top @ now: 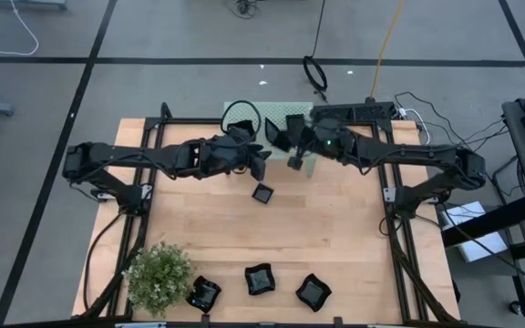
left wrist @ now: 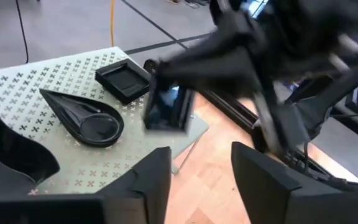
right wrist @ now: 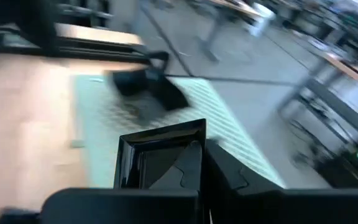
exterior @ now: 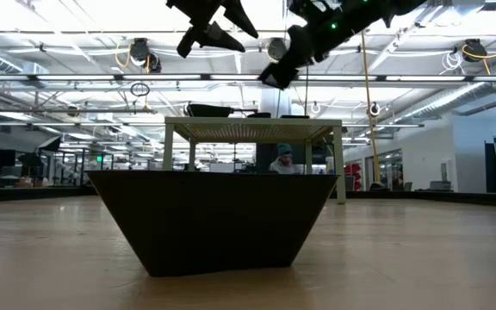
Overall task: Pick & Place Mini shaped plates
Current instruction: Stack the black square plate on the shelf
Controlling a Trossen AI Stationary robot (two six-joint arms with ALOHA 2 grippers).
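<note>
Right tool: mine, up over the stand's near edge, clamped on a small square plate, gripped by one rim wall.
Left tool: hovering just beside it, fingers apart, nothing in them.
Other plates: a teardrop, a square and a larger curved-rim dish on the stand, one square mid-surface, three along the front edge by the plant.
Handling: glossy, stiff, likely light and slippery; chips if dropped.
Grip: pinch across a raised rim, squarely, not the slick base.
</note>
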